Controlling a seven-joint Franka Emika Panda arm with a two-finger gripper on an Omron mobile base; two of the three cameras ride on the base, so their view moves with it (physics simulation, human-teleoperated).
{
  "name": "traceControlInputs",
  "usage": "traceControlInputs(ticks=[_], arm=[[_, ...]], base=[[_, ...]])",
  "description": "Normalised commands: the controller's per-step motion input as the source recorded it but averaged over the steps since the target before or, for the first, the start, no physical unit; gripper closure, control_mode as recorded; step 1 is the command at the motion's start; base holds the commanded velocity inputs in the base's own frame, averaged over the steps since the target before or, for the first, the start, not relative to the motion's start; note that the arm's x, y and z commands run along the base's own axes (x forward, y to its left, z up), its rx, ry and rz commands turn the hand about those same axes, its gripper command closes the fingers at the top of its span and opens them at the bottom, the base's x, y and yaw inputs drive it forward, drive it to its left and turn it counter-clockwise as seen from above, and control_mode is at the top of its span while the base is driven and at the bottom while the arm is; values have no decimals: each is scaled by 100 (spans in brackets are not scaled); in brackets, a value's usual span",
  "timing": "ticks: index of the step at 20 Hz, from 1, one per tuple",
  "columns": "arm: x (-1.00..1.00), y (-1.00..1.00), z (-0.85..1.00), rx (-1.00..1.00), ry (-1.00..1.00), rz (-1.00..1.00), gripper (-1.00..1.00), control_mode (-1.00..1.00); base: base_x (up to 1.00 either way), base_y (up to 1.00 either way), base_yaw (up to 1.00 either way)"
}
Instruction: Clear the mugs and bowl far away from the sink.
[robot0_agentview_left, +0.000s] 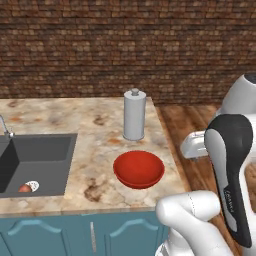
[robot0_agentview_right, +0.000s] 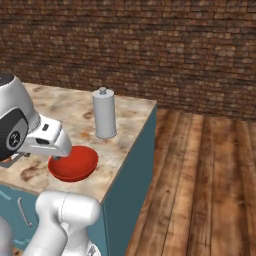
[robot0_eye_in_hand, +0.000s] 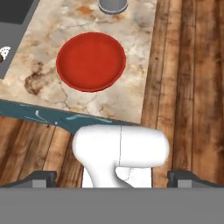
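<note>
Bowl: the red bowl (robot0_agentview_left: 139, 169) sits on the marble counter (robot0_agentview_left: 95, 150) near its right end, between the sink (robot0_agentview_left: 35, 162) and the counter's right edge, close to the front edge; from the hand view (robot0_eye_in_hand: 91, 61) it shows as a round, shallow, glossy disc.
Mug: one small dark reddish object lies at the bottom of the sink basin, beside the white (robot0_agentview_left: 32, 185) drain strainer, touching or nearly so; too small to make out a handle.
Sink: dark grey, rectangular, recessed, left of the bowl; a thin steel faucet (robot0_agentview_left: 5, 126) rises at its back left.
Cylinder: a tall grey-white cylinder (robot0_agentview_left: 134, 115) with a knob top stands upright behind the bowl, apart from it.
Edges: the counter ends just right of the bowl; beyond it is open wood-plank floor (robot0_agentview_right: 200, 170).
Surfaces: veined beige marble, teal cabinet fronts (robot0_agentview_left: 75, 232), brick wall (robot0_agentview_left: 125, 45).
Gripper: the gripper (robot0_eye_in_hand: 112, 179) hangs above the floor in front of the counter — fingertips set wide apart, holding nothing.
</note>
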Motion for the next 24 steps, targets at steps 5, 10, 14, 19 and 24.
traceControlInputs(ticks=[5,10,14,19,24], arm=[[32,0,-34,0,11,-3,-100,-100],[28,0,-38,3,7,0,-100,-100],[23,0,-34,7,0,0,-100,-100],[18,0,-34,4,0,0,-100,-100],[29,-1,-24,1,0,0,-100,-100]], base=[[0,0,0],[0,0,0],[0,0,0],[0,0,0],[0,0,0]])
